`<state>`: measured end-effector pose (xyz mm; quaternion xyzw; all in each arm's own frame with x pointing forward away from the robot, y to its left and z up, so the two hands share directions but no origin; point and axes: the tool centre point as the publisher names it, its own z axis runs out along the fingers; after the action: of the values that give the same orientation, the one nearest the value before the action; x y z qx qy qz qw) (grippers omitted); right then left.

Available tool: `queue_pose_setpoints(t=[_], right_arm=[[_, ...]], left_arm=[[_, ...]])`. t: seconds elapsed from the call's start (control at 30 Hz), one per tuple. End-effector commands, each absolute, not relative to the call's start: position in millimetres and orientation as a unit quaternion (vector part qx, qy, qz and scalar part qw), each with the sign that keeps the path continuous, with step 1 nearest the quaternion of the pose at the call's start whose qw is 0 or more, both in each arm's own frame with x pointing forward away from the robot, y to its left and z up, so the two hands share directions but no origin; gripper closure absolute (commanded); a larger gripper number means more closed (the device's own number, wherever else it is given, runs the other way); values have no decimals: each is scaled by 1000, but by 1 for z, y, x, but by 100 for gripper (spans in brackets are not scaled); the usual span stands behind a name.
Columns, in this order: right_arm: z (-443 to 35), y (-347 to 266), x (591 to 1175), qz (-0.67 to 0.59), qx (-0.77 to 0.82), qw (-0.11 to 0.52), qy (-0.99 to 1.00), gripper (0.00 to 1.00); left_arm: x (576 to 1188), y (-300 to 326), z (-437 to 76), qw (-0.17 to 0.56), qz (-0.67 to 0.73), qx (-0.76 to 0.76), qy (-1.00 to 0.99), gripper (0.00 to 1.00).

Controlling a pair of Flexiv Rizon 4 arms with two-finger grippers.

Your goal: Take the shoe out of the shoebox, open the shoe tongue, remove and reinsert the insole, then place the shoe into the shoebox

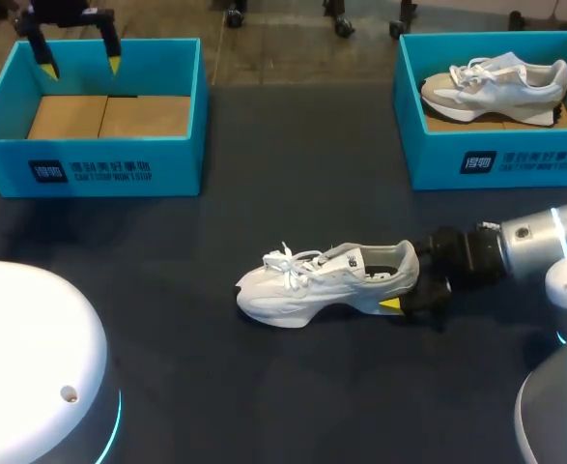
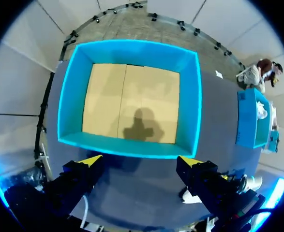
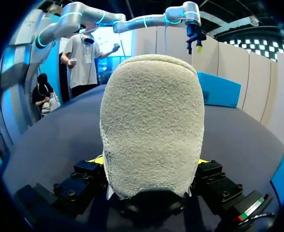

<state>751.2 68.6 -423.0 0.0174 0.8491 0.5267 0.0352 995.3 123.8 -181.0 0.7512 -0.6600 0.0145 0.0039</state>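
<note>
Right gripper clamped on heel of white mesh sneaker. Left gripper, fingers apart, hangs well beyond sneaker, above teal cardboard shoebox.

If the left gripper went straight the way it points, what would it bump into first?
Most likely the cardboard floor of the empty box. The left gripper points down into it, and its shadow falls on that floor. It might clip the near wall instead.
</note>
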Motion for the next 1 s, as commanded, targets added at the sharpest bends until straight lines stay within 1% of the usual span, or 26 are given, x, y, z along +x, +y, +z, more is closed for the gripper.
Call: queue_pose_setpoints(t=[0.03, 0.1, 0.13, 0.2, 0.23, 0.3, 0.5, 0.6, 0.87, 1.0], right_arm=[[-423, 71, 751, 525, 18, 36, 850, 100], [-423, 71, 751, 525, 18, 36, 850, 100], [-423, 71, 751, 525, 18, 36, 850, 100], [-423, 71, 751, 525, 18, 36, 850, 100], [-423, 71, 751, 525, 18, 36, 850, 100], [-423, 71, 751, 525, 18, 36, 850, 100], [-423, 71, 751, 525, 18, 36, 850, 100], [-423, 71, 751, 525, 18, 36, 850, 100], [-423, 71, 751, 525, 18, 36, 850, 100], [-423, 71, 751, 525, 18, 36, 850, 100]], left_arm=[[973, 102, -173, -14, 14, 763, -646, 0], [964, 89, -170, -9, 12, 772, -636, 0], [960, 83, -170, -29, 17, 773, -634, 0], [949, 70, -170, -22, 19, 771, -636, 0], [945, 66, -170, -39, 22, 773, -633, 0], [934, 52, -170, -32, 21, 779, -626, 0], [912, 15, -175, -48, 29, 795, -604, 0], [900, -4, -182, -59, 26, 795, -603, 0], [874, -53, -204, -36, 1, 789, -613, 0], [858, -75, -214, -49, 2, 785, -618, 0]])
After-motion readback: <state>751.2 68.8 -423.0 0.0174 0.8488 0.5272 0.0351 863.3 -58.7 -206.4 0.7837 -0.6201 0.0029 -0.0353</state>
